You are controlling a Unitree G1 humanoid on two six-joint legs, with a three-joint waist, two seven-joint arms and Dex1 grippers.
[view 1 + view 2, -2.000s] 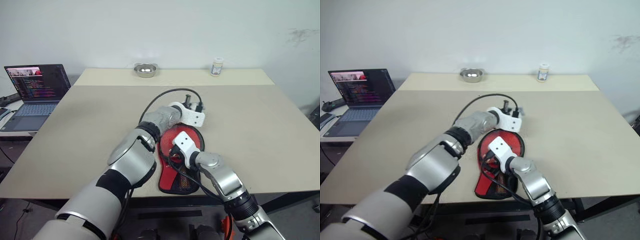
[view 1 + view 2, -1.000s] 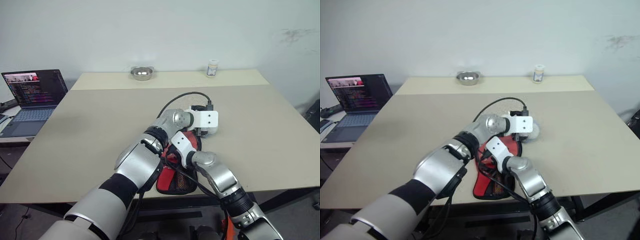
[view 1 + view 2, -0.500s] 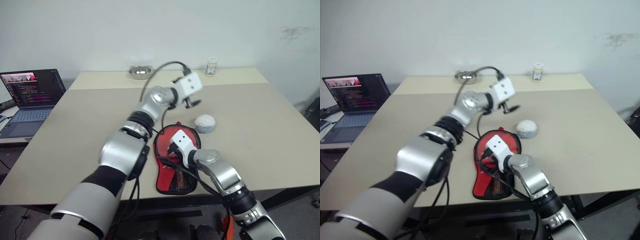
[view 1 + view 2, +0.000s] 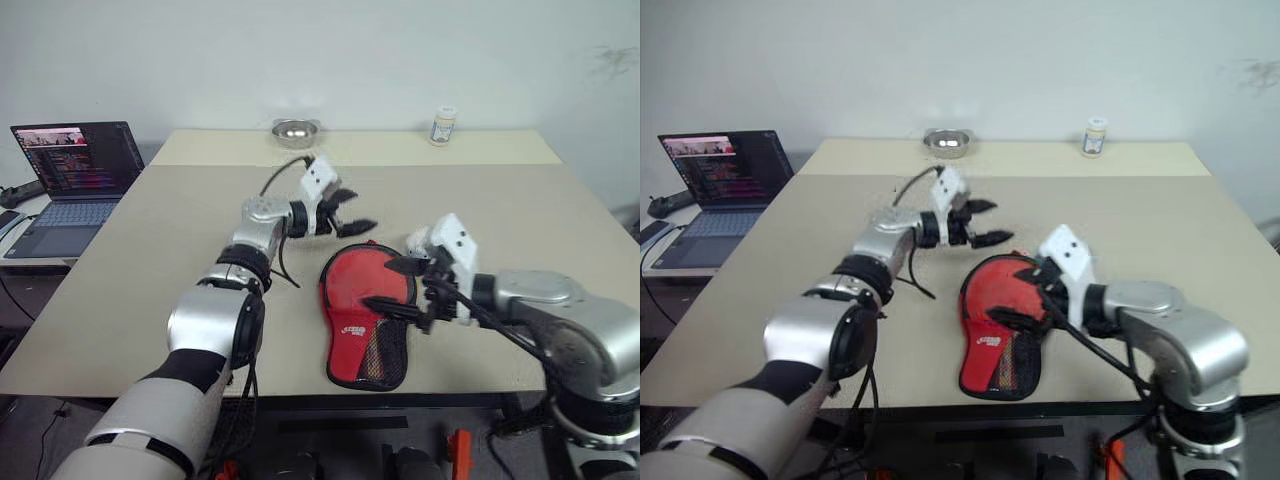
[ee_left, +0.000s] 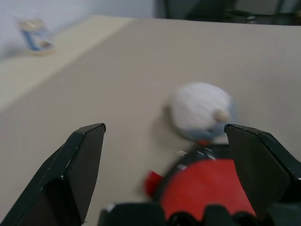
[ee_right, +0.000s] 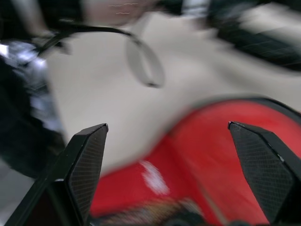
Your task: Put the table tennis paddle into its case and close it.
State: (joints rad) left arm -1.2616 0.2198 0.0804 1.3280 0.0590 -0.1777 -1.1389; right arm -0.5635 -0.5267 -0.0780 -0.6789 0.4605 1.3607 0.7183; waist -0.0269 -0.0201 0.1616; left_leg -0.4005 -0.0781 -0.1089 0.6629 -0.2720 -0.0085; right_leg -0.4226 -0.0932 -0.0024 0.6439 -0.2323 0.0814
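While both grippers, left gripper [image 4: 350, 212] and right gripper [image 4: 395, 285], hang spread-fingered and empty, one soft paddle-shaped red case [image 4: 365, 315] with mesh pocket lies near the desk's [image 4: 150, 260] front edge, beside one rounded whitish object [image 5: 202, 110].

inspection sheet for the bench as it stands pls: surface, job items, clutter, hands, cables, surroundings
Surface: beige table, bare apart from the items below.
Job's things: case flat near the front edge, red mesh side up; paddle not visible.
Clutter: whitish rounded object beside the case; metal bowl and small jar at the far edge.
Hands: left hand open, empty, above the table; right hand open, empty, over the case.
Cables: black cable looping off the left wrist.
Surroundings: open laptop on a side desk at left; pale wall.
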